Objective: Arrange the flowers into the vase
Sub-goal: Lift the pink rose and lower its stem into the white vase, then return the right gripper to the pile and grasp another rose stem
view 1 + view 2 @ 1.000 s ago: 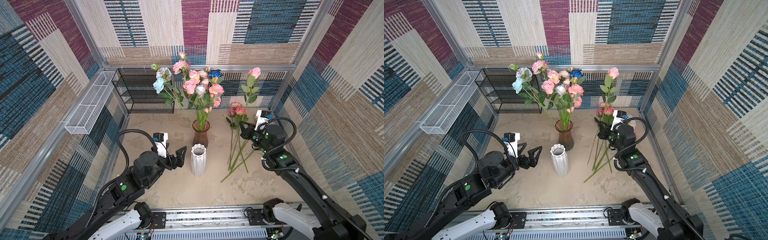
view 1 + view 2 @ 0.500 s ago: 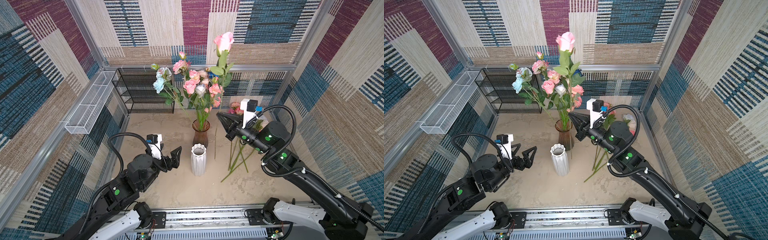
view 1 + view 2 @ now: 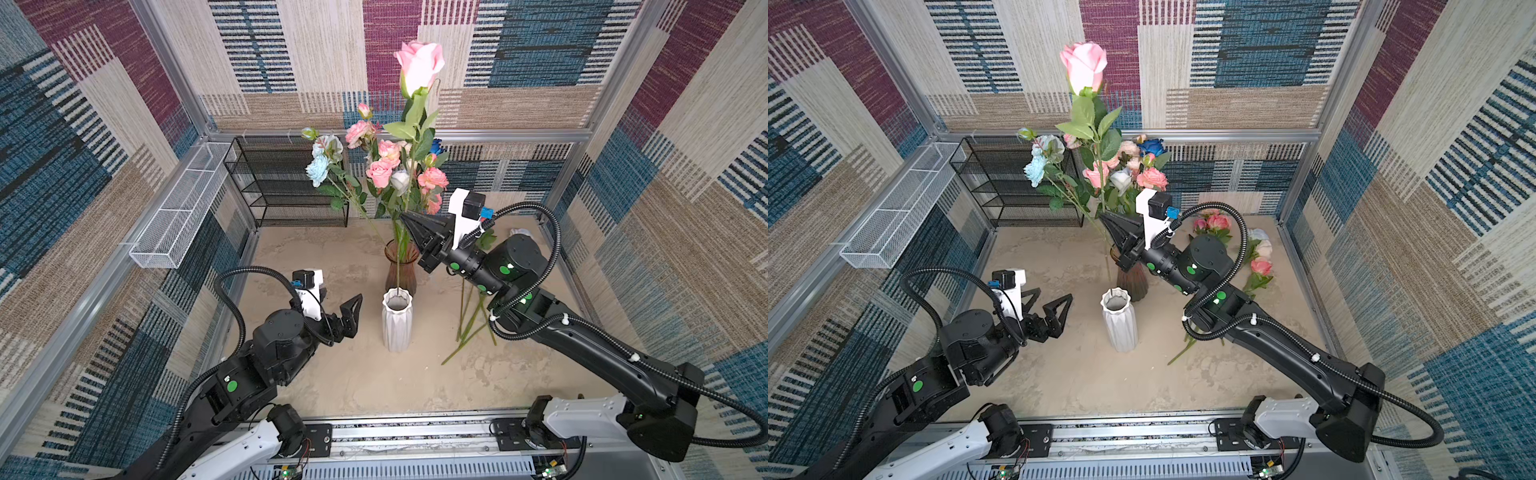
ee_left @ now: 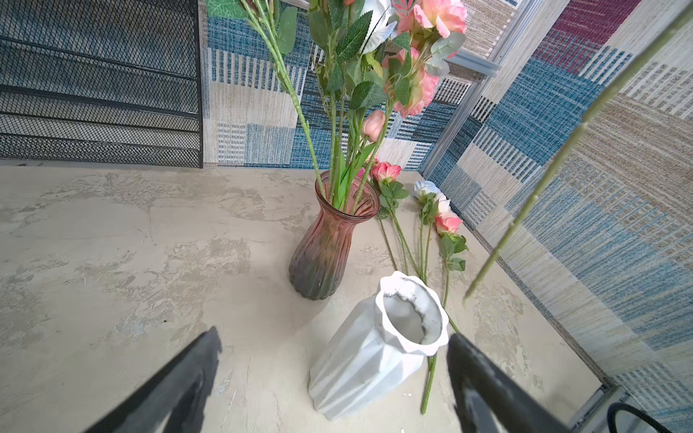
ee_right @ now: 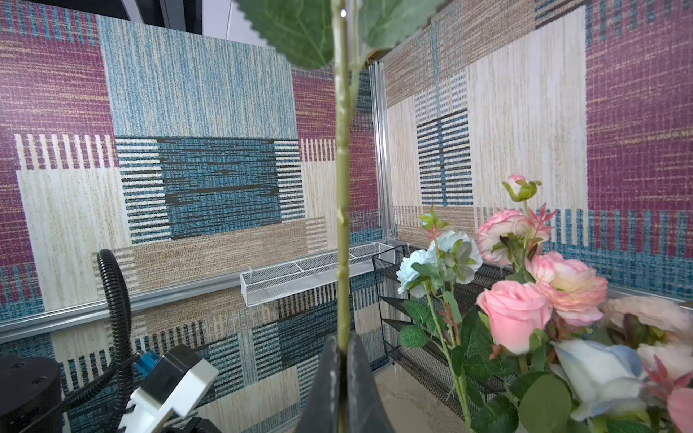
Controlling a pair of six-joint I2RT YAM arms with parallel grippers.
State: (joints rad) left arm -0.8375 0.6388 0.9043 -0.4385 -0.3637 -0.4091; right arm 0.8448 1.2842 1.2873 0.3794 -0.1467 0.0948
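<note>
The right gripper (image 3: 409, 218) pinches a pink rose (image 3: 419, 66) upright, stem tip just above the empty white vase (image 3: 397, 322), as the left gripper (image 3: 1045, 307) hangs spread beside it; most flowers (image 3: 380, 172) stand in the brown glass vase (image 4: 322, 243), several loose stems (image 3: 1260, 266) wait on the tabletop (image 3: 332, 374)

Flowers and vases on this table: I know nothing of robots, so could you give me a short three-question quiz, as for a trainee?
1. True or false: the tinted glass vase is empty.
2. What do the right jaws grip? A) the stem of a tall pink rose; B) a cup; C) nothing.
3. Fill in: the left jaws stand ___ (open or shut).
Key: 1 false, it holds a bunch of flowers; 2 A; 3 open.
</note>
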